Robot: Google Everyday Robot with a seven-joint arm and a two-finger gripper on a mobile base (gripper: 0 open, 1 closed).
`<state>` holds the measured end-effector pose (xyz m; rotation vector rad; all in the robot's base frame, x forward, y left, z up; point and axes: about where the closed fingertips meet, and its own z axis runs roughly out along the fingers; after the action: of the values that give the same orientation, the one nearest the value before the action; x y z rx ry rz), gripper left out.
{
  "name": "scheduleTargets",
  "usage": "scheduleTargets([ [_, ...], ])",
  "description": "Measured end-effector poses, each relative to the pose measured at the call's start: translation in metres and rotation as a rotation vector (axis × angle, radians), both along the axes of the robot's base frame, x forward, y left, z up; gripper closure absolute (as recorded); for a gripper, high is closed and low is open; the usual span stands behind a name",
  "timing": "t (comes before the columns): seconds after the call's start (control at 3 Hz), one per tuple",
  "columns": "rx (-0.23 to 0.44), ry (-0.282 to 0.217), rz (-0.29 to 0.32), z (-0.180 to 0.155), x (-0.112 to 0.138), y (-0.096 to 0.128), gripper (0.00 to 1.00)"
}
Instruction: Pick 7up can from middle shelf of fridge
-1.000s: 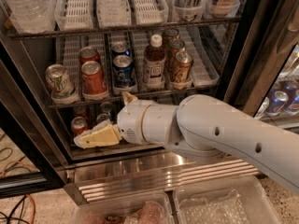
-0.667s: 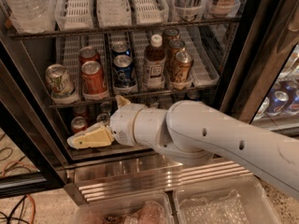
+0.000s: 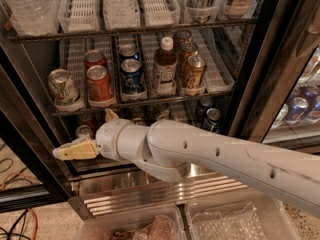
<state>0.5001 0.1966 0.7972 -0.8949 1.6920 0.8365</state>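
Pincer (image 3: 75, 150): low at the fridge (image 3: 270, 79) front, carrying nothing; fully open. 7up can (image 3: 62, 86): above the pincer, on the middle shelf (image 3: 165, 100), untouched. Pick judged not begun; rise, reach and grasp remain. Red can (image 3: 99, 84): above the pincer's wrist, crowding the 7up can. The shelf's front rail lies between pincer and can.

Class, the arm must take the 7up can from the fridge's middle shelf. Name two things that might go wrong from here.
1. The gripper sits below the middle shelf, left of the arm; rising, it may catch the rack's front edge.
2. The 7up can stands close beside a red can; a wide approach might topple the red one.
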Motion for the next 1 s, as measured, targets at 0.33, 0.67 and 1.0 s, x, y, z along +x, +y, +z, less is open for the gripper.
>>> scheduleTargets([
  [0.33,0.032,-0.053,0.021,0.01,0.0134,0.0261,0.0],
  [0.67,0.032,-0.053,0.021,0.01,0.0134,0.0261,0.0],
  [1.0,0.047,-0.079,0.02,0.0163,0.0156,0.0337,0.0],
])
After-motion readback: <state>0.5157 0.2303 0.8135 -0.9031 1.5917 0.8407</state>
